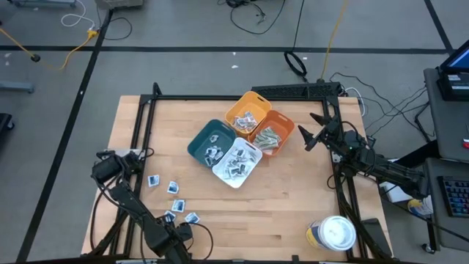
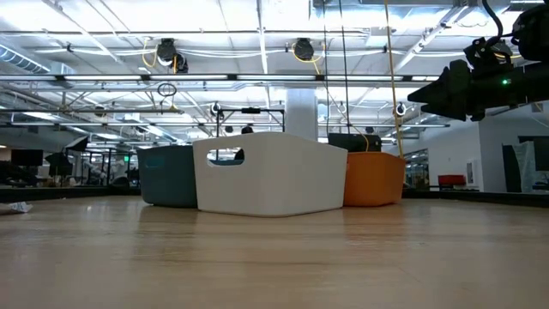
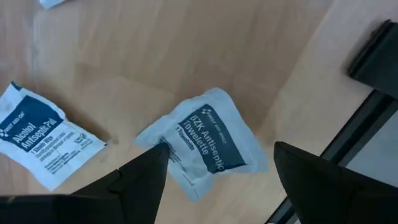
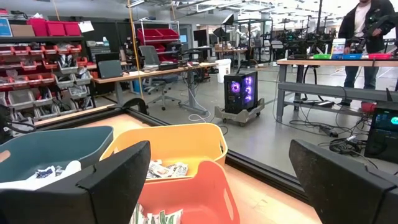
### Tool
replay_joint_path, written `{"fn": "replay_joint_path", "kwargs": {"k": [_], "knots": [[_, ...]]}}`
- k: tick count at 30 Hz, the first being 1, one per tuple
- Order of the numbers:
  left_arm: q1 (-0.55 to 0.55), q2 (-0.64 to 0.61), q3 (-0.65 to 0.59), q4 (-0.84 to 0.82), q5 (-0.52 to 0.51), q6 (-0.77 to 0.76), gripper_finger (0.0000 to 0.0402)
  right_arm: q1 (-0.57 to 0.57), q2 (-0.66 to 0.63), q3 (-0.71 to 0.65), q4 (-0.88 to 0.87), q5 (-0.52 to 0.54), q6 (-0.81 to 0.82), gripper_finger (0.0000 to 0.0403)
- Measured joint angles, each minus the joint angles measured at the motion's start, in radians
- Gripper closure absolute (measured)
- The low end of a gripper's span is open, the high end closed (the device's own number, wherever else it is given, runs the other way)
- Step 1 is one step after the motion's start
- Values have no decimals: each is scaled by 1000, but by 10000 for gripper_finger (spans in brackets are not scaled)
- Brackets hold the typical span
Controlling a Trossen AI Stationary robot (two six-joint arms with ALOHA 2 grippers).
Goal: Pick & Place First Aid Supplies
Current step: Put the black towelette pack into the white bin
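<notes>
1. Although spread wide and empty, poised right over a small white square foil packet with a dark blue "BZK Antiseptic Towelette" label (image 3: 208,144): the left gripper (image 3: 217,177), one dark finger (image 3: 140,180) tipping the packet's edge, the other finger beyond the opposite edge, nothing clamped yet.
2. Lying flat on the pale wooden table (image 1: 293,198), near the front left corner close to the black frame rail; a second white and blue packet marked "Alcohol Antiseptic" (image 3: 40,144) just beside it, apart from the fingers.
3. To do this step well, probably: lower straight down, keep the packet centred between the tips, scrape one tip under an edge, since so thin a sheet offers little to pinch; avoid nudging it toward the rail.
4. Farther out, more loose white packets (image 1: 173,188) scattered on the left front part of the table, still to be sorted.
5. At mid-table, four clustered plastic bins: teal bin (image 1: 198,143), white bin (image 1: 245,174), orange bin (image 1: 286,128), yellow bin (image 1: 253,101), all already holding packets or strips.
6. Raised beside the orange bin, the right gripper (image 1: 308,132), fingers wide apart, holding nothing, waiting.
7. At the front right, a round white-lidded tub (image 1: 337,232).
</notes>
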Motion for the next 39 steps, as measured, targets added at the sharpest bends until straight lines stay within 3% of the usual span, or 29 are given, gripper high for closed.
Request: {"fn": "replay_joint_path", "kwargs": {"k": [3,6,16,24,39], "knots": [[-3,-6,-28,44,3,7,116,0,0,0,0,0,0,26],[-6,-8,-42,52,1,9,160,0,0,0,0,0,0,26],[-7,-5,-44,59,14,9,384,0,0,0,0,0,0,26],[-6,-17,-37,40,27,20,394,0,0,0,0,0,0,26],[0,-261,-37,-97,4,51,396,0,0,0,0,0,0,26]]}}
